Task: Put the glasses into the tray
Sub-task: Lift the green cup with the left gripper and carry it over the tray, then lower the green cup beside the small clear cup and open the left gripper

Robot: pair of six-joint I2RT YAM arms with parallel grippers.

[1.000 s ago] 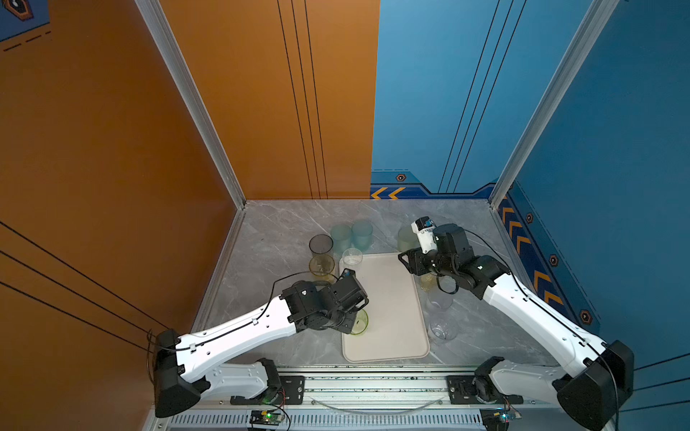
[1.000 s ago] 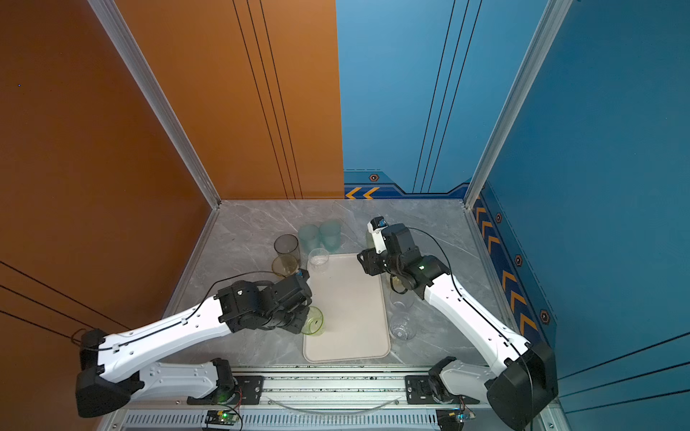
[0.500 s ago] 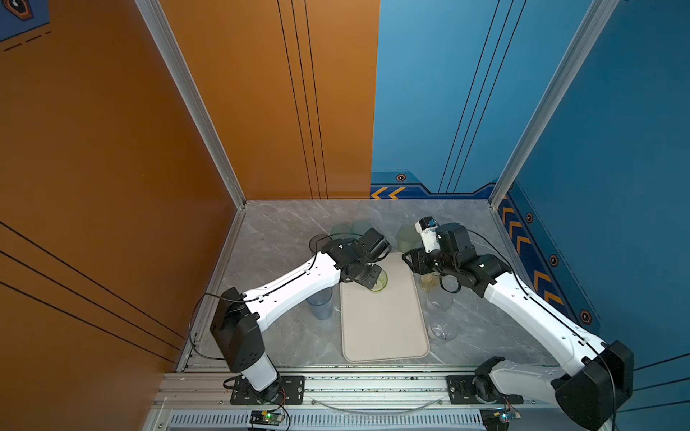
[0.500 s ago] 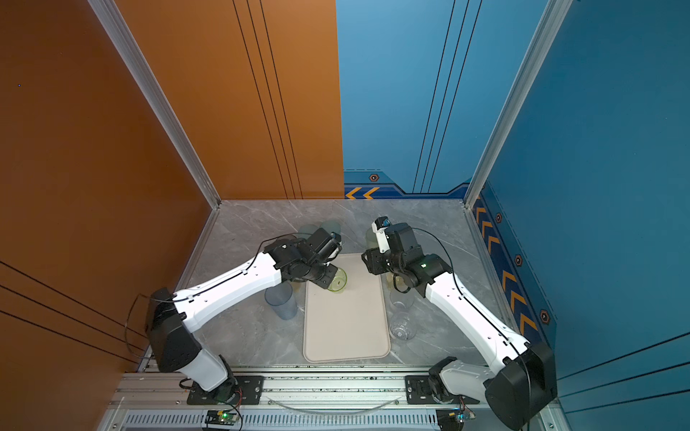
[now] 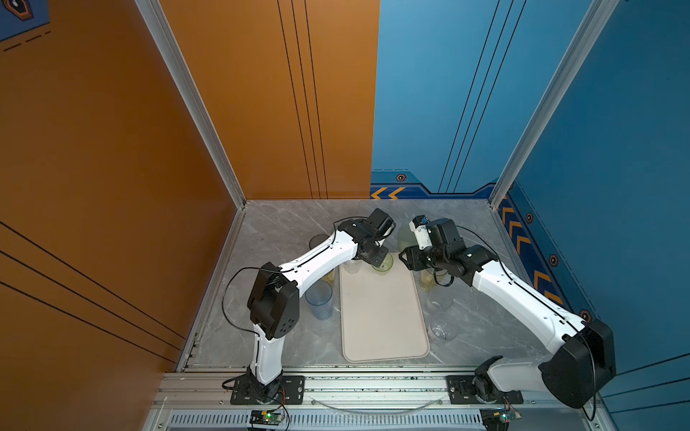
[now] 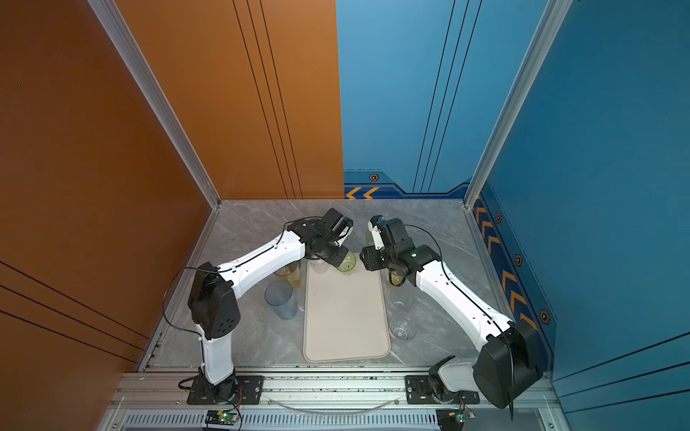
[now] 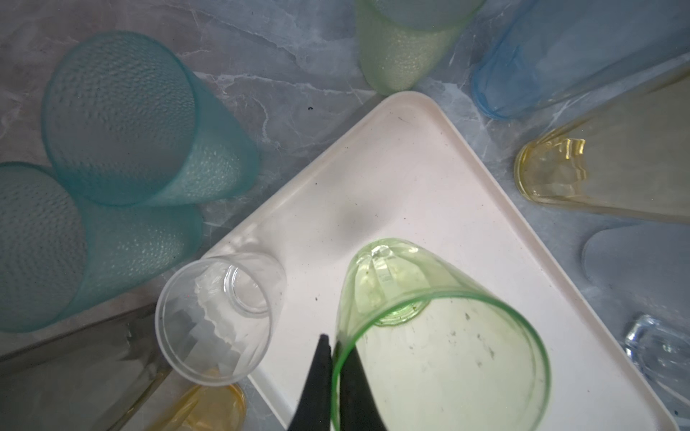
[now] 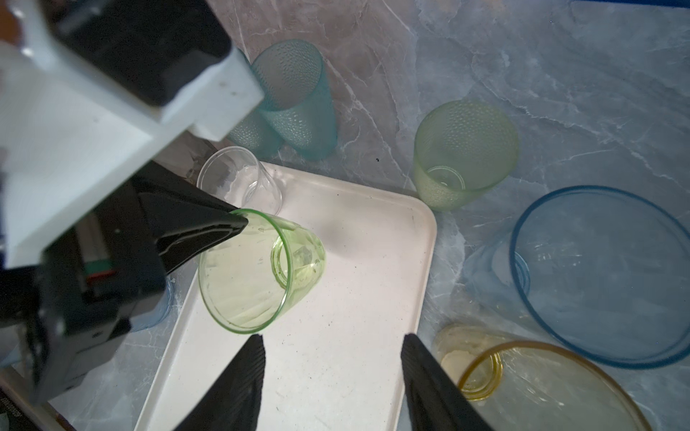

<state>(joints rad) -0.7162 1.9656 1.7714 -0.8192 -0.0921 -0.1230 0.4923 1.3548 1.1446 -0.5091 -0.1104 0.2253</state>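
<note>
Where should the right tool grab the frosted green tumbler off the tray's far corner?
Pinch the rim of the frosted green tumbler from above, one finger inside, one outside, as the left tool holds the green glass. It stands upright, mouth up and empty, on the table just off the tray corner. The right tool, open, hovers over the tray nearby.

We find the tray [image 5: 384, 328] lying on the desk [image 5: 283, 231], long sides running front to back; one glass [image 5: 382, 263] hangs over its far end, a row of glasses [image 5: 440, 298] lines its right side, a tall glass [image 5: 319, 304] stands left, more glasses [image 8: 295, 100] cluster behind it
</note>
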